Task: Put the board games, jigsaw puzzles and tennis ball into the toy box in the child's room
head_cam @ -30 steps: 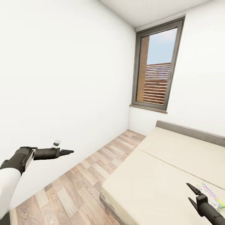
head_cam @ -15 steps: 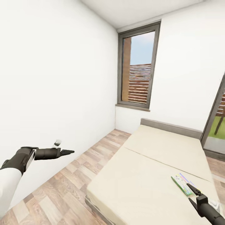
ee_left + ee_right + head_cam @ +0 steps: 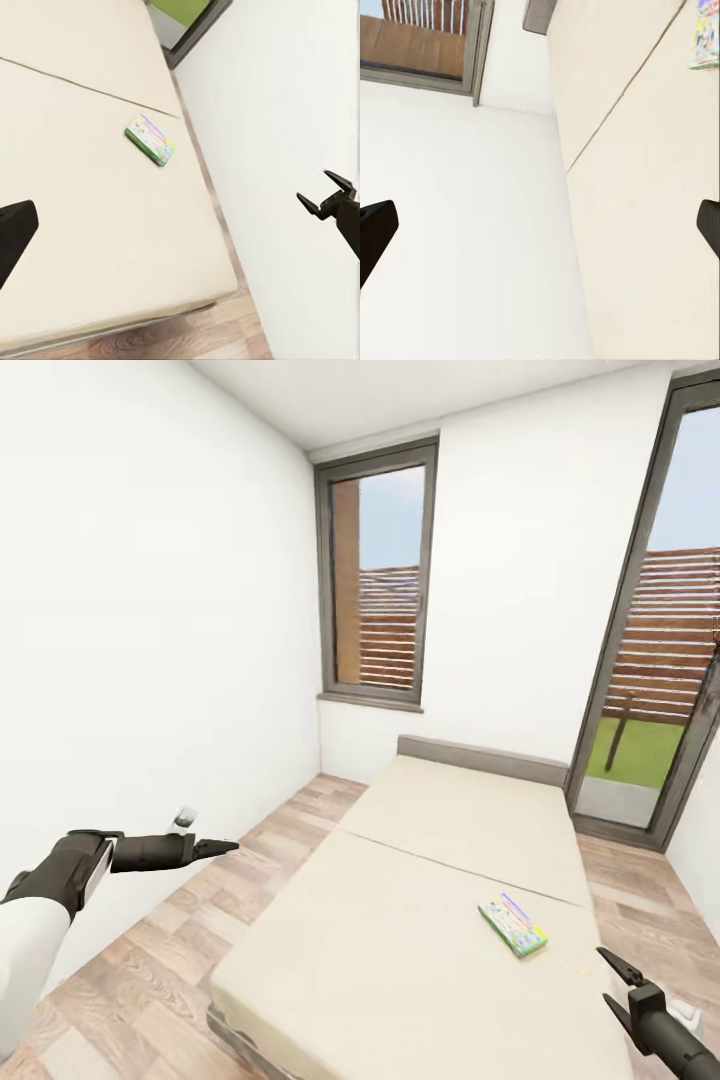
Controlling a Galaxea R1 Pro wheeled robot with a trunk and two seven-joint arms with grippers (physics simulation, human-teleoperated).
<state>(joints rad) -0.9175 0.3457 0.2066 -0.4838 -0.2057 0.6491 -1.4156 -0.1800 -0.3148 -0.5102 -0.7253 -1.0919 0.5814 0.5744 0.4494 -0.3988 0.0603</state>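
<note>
Right gripper [image 3: 612,985] is wide open and holds nothing. It hangs low over the near corner of the bed [image 3: 420,920]. One board game [image 3: 512,925], a flat box with bright colors, lies on the bed just ahead of this gripper and a bit toward the other arm. Left gripper [image 3: 222,848] is well away from the game, out past the other side of the bed over the wood floor [image 3: 150,980], near the white wall [image 3: 150,640]. Its fingers are wide open and it holds nothing. Beyond the bed are a window [image 3: 378,580] and a glass door [image 3: 660,660].
</note>
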